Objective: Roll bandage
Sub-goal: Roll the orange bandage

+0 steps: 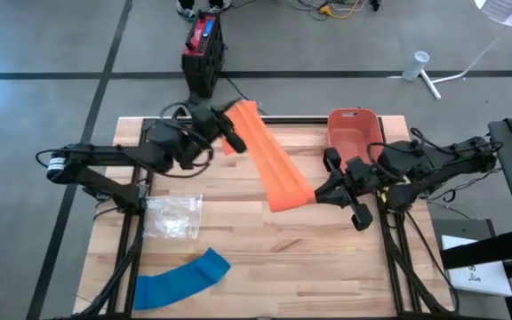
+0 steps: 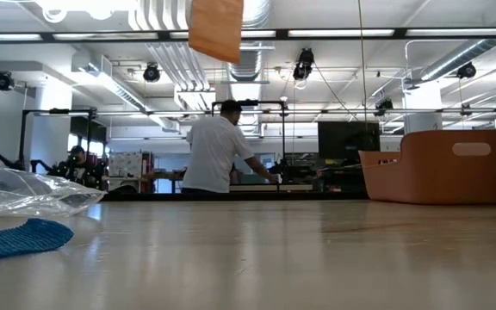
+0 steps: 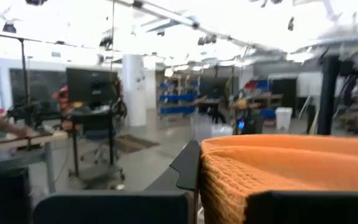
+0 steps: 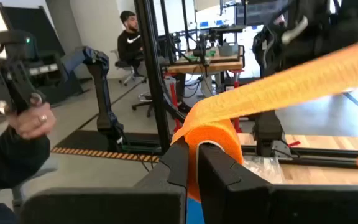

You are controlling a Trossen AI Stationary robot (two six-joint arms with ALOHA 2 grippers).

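An orange bandage [image 1: 269, 160] stretches in the air between my two grippers, above the middle of the wooden table [image 1: 327, 276]. My left gripper [image 1: 234, 135] is shut on its far end, near the table's far edge. My right gripper [image 1: 320, 191] is shut on its near end, right of centre. In the low view only a piece of the orange bandage [image 2: 216, 26] shows, high up. A blue bandage [image 1: 180, 277] lies flat near the table's front left corner. My left gripper pinches the bandage's far end [image 3: 272, 168] between its two fingers, the band lying flat across them. This end is lifted clear of the table. My right gripper pinches the bandage's near end [image 4: 209, 138], which curls over the fingertips [image 4: 179, 155]. From there the band runs taut toward my left gripper, clear of the table.
A clear plastic bag [image 1: 174, 216] lies on the table's left half. An orange bin [image 1: 356, 133] stands at the far right. A person's hand with a handheld device [image 4: 23, 118] shows beyond the table. Bare wood lies in the near middle and right.
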